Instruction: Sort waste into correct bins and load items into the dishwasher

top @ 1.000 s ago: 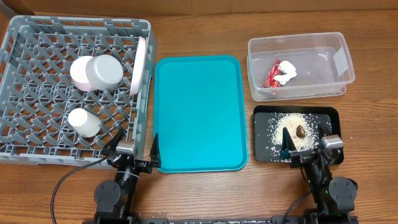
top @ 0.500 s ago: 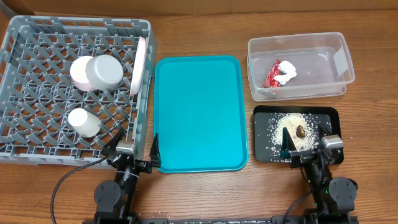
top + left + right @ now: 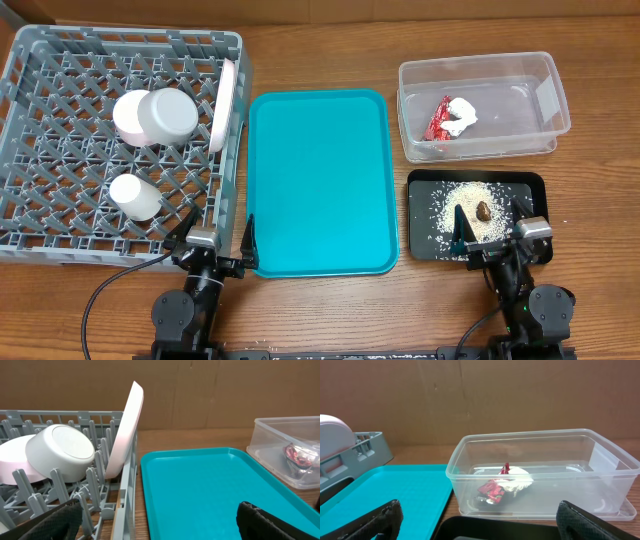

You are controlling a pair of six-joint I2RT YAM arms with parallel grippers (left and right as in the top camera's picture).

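Since both pairs of fingers stand spread wide with nothing between them, I read the left gripper (image 3: pixel 216 240) and the right gripper (image 3: pixel 488 232) as released and empty. The left gripper's jaws straddle the near gap where the grey rack (image 3: pixel 60 200) sits beside the teal tray (image 3: pixel 320 180). One finger is by the rack's near corner and the other is over the tray's near corner. Ahead of the rack-side finger, a plate (image 3: pixel 226 105) stands on edge against the rack's wall, leaning a little. Farther out to that side a bowl (image 3: pixel 155 117) lies tipped on its side, and nearer the jaws a small cup (image 3: pixel 134 196) also lies on its side. At the right gripper, the jaws hang above the near edge of the black tray (image 3: pixel 425 240). Scattered rice (image 3: pixel 450 200) and a brown lump (image 3: pixel 483 211) lie just ahead of them, in line with the gap. Beyond that tray, straight out from those jaws, the clear tub (image 3: pixel 545 100) holds a red wrapper (image 3: pixel 438 122) touching a white paper wad (image 3: pixel 462 110). Everything rests on the wooden table (image 3: pixel 320 310).
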